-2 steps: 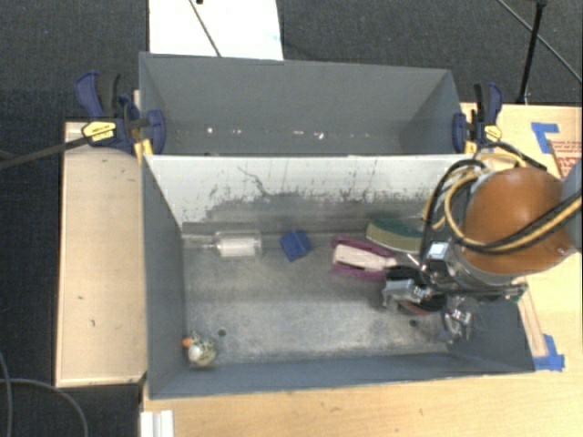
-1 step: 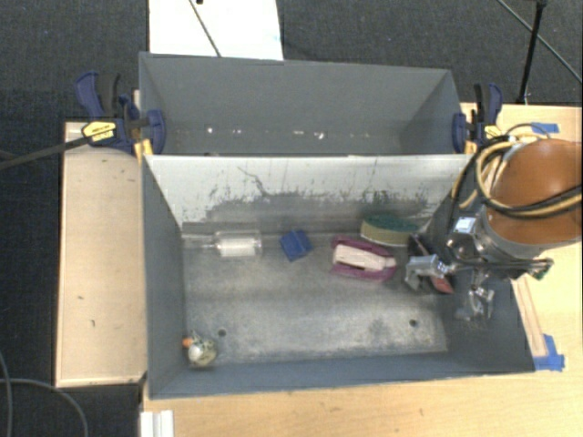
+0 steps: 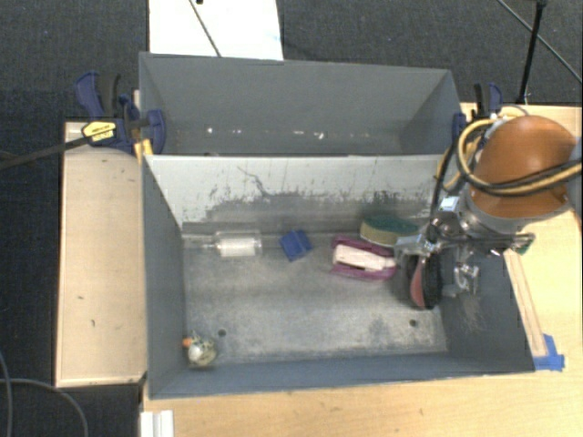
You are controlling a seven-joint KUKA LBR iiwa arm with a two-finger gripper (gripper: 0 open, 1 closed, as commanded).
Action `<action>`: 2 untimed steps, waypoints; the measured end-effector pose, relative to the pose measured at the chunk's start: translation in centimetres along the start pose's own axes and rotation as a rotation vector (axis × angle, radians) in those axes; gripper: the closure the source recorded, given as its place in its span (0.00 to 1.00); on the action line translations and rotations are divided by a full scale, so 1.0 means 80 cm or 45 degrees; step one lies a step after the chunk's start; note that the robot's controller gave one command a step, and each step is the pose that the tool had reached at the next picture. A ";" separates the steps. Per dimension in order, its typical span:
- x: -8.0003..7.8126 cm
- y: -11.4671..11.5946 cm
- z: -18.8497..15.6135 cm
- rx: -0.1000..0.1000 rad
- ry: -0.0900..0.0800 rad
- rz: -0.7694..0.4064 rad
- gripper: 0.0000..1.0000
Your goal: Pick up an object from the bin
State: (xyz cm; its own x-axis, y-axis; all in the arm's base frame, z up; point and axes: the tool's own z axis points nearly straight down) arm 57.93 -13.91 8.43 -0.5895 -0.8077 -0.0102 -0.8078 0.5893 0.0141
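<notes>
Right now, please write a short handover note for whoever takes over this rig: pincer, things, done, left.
Pincer: low at the right side of the bin; whether it holds anything cannot be told.
Things: purple-and-white packet close beside it, green-tan round piece behind that; blue block and clear tube further along the back wall; small ball in the near-left corner.
Done: nothing visibly lifted.
Left: grasp one thing, lift it out.

light: even, moderate | shadows: soft | glare: glints on bin (image 3: 301,98) wall
</notes>
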 end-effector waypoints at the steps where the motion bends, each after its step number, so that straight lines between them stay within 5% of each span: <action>1: 0.004 -0.003 -0.001 0.009 0.004 0.005 1.00; 2: 0.015 0.033 -0.134 0.028 0.007 0.066 1.00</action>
State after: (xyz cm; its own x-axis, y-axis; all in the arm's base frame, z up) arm 55.19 -13.49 19.18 -0.6306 -0.7761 -0.0050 -0.7761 0.6306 -0.0077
